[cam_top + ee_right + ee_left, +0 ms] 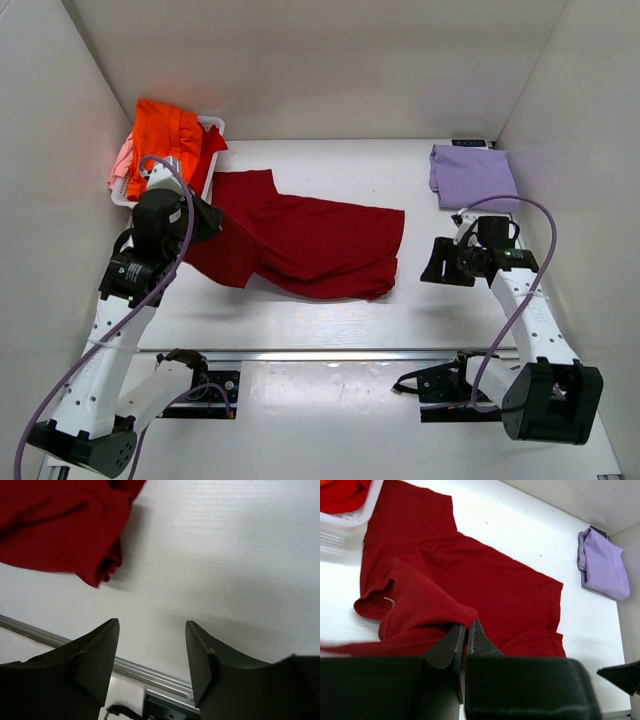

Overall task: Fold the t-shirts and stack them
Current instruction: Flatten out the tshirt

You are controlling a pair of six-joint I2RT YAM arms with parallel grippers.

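Fingers (447,647) of left gripper (467,628) pinch dark red t-shirt (485,585); right gripper (152,625) spread over table (225,555)

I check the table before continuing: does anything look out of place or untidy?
The dark red t-shirt lies rumpled and askew across the table, one part bunched up in the shut left gripper. The lavender t-shirt looks neatly folded.

Left gripper (467,626) clamped on dark red t-shirt (485,580), arm reached forward; right gripper (152,624) jaws spread, holding nothing
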